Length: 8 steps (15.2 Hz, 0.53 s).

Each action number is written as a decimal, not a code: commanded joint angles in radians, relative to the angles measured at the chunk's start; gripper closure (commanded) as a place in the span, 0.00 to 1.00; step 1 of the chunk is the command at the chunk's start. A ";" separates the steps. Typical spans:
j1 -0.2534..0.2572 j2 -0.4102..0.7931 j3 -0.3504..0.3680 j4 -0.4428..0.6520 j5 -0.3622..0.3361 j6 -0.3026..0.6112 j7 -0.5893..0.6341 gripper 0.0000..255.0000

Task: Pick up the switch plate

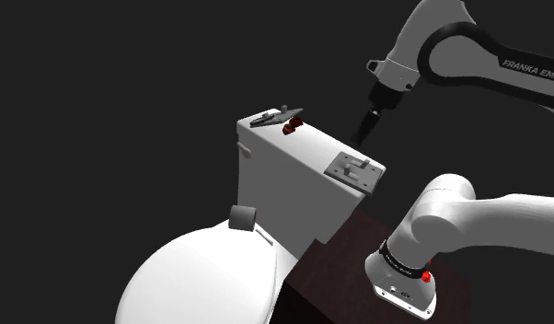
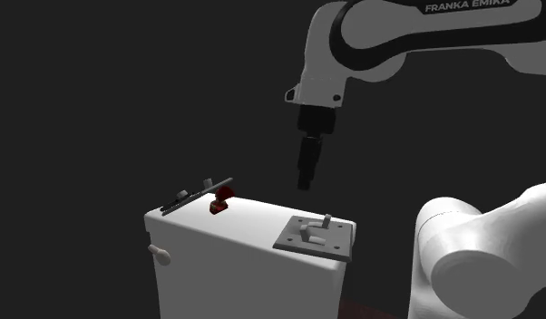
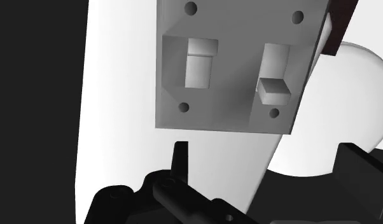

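white toilet lid [image 1: 197, 276] sits closest. behind it, the grey switch plate [image 1: 354, 168] lies flat on the tank [image 1: 284, 198] top's corner. black jaws hang above it; i cannot tell if they are open.

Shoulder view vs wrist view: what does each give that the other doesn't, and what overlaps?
Shoulder view adds: the hand hovering clear above the tank, plus a red object and a second, tilted switch plate at the tank's far end. Wrist view adds: four screw holes in the switch plate. Shared: the grey switch plate with two toggles, lying flat on the white tank.
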 commanded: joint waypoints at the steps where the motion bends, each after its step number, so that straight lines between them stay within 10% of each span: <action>1: -0.019 -0.049 -0.023 -0.064 -0.037 0.002 -0.029 0.00; 8: -0.060 -0.132 -0.068 -0.191 -0.105 0.030 -0.077 0.00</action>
